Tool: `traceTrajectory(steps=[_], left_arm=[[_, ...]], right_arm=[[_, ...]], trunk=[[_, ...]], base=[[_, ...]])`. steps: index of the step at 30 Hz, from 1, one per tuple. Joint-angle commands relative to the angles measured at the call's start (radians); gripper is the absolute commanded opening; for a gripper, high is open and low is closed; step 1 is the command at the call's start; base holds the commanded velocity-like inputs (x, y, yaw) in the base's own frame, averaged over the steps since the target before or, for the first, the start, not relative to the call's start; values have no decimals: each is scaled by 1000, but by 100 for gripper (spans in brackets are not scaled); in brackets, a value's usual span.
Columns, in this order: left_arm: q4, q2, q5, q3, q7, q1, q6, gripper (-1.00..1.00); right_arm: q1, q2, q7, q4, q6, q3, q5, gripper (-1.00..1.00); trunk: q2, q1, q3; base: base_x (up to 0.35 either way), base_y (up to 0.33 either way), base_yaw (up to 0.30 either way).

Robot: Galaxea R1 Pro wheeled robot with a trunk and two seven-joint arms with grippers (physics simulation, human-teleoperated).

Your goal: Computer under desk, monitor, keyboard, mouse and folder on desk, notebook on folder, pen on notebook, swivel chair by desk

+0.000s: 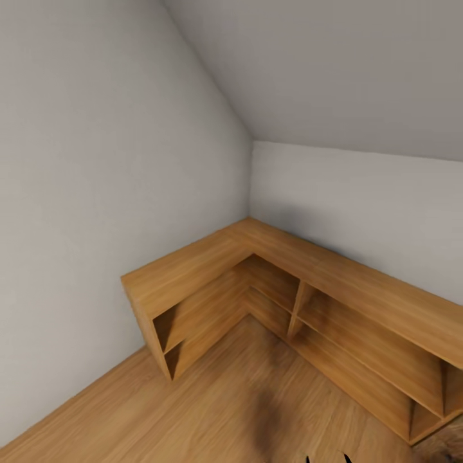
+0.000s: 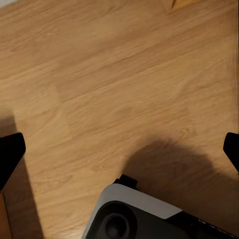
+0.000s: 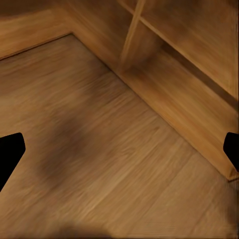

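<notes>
Both grippers, left gripper [image 2: 119, 149] and right gripper [image 3: 119, 149], are hanging wide and empty over the wooden floor [image 1: 212, 411], facing a corner shelf unit [image 1: 193, 270], so turning away carefully looks wise.

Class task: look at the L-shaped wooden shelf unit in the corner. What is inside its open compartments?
The wooden shelf unit's visible compartments show bare wood with nothing inside. Their deepest, shadowed corners and the far right end, cut off by the frame, cannot be checked.

A low L-shaped wooden shelf unit [image 1: 302, 283] fills the corner.
</notes>
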State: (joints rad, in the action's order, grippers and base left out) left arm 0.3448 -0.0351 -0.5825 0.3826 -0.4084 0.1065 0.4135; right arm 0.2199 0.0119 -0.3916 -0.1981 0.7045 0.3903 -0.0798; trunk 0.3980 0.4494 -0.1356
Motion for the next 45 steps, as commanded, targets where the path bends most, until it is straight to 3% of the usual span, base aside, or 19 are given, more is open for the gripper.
traceTrajectory(steps=[1, 15, 34, 45], left_arm=[[0, 0, -6, 9, -7, 1, 4, 100], [-1, 1, -7, 9, -7, 1, 4, 100], [-1, 1, -7, 8, -8, 1, 4, 100], [-1, 1, -7, 7, -8, 1, 4, 100]], right_arm=[[1, 1, -3, 0, 3, 9, -8, 100], [1, 0, -3, -1, -44, 8, -9, 100], [1, 0, -3, -1, -45, 8, -11, 100], [1, 2, -1, 0, -39, 10, -2, 100]], trunk=[[2, 1, -2], [2, 1, -6], [2, 1, -35], [2, 1, -38]], base=[[11, 0, -300], [1, 0, -282], [107, 143, -77], [5, 5, -274]])
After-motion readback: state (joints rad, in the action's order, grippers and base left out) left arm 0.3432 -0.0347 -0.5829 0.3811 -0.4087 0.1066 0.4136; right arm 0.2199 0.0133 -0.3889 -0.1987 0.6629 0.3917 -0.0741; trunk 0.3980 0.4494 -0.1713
